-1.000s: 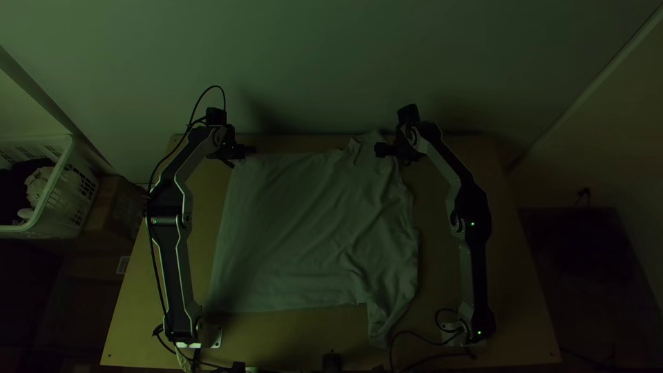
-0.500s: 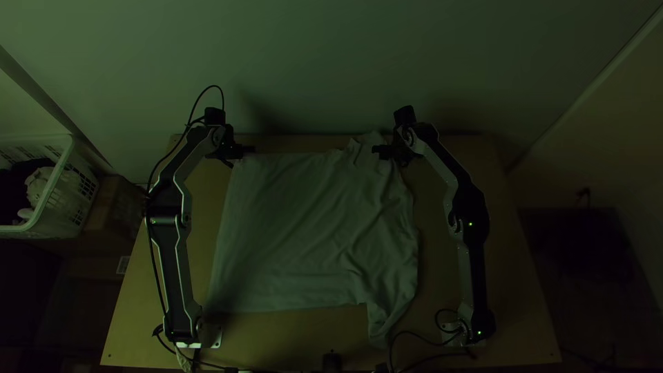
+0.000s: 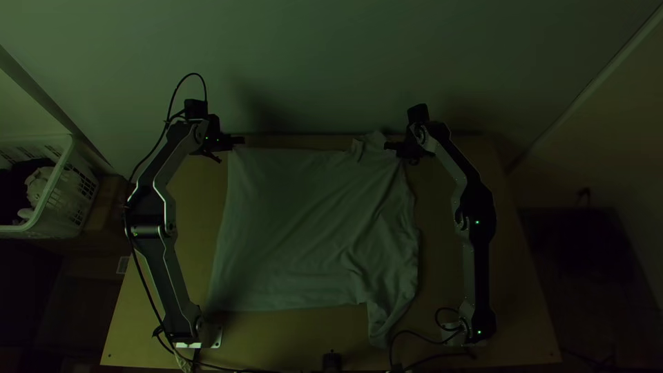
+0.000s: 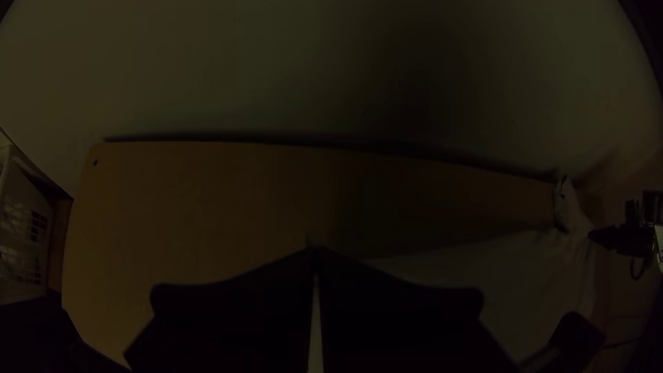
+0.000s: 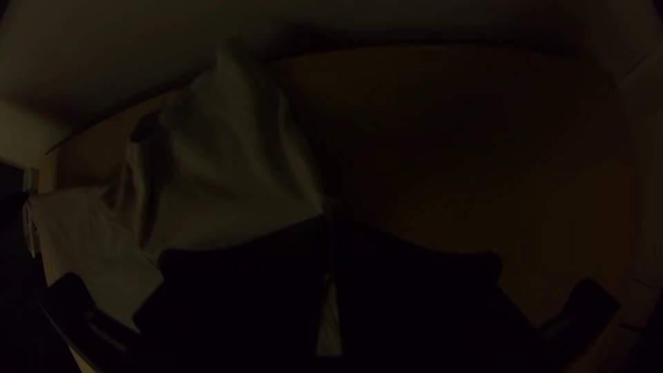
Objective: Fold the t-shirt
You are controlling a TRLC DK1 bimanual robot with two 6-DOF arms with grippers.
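Okay, containers: white lattice basket point(image 3: 81, 185), off the worktop's point(image 3: 497, 276) left side, has dark cloth point(image 3: 12, 188) and a bunched pale cloth point(image 3: 38, 184) in it. Brown box point(image 3: 109, 202) sits between basket and worktop; can't tell what's inside.

T-shirt point(image 3: 297, 221) is on the worktop between the two arms, spread out, fairly smooth at left, wrinkled toward the right. One sleeve point(image 3: 379, 330) points at the near edge; a bunched bit of fabric point(image 3: 376, 140) is up at the far edge.

Left pincer point(image 3: 242, 141): clenched, grasping the far left corner of the t-shirt. Right pincer point(image 3: 388, 146): clenched, grasping t-shirt fabric at the far right, just beside the bunched bit.
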